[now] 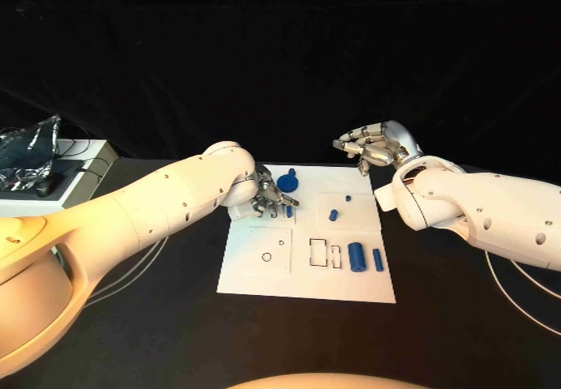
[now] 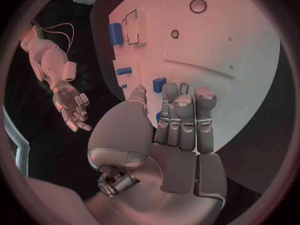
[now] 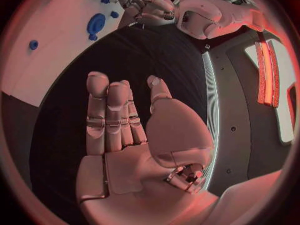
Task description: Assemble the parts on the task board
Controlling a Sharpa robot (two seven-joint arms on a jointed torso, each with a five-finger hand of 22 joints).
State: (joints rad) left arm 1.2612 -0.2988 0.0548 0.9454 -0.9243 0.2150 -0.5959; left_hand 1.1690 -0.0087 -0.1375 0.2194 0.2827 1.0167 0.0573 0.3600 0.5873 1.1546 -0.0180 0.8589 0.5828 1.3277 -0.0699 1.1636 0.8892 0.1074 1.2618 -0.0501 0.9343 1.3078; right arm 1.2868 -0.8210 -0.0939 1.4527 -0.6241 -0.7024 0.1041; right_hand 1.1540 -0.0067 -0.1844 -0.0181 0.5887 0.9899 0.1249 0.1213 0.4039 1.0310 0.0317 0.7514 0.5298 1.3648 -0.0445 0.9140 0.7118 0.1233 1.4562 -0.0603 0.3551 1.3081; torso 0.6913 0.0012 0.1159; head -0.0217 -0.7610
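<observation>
Two empty robot hands, left [image 1: 271,194] and right [image 1: 372,146], spread-fingered above black table [image 1: 140,324].

Left hand [image 1: 271,197], right hand [image 1: 372,146] empty, fingers apart

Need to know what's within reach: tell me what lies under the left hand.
Under the left hand lies the task board. A small blue part sits by the fingertips. Whatever lies directly beneath the palm is covered.
</observation>
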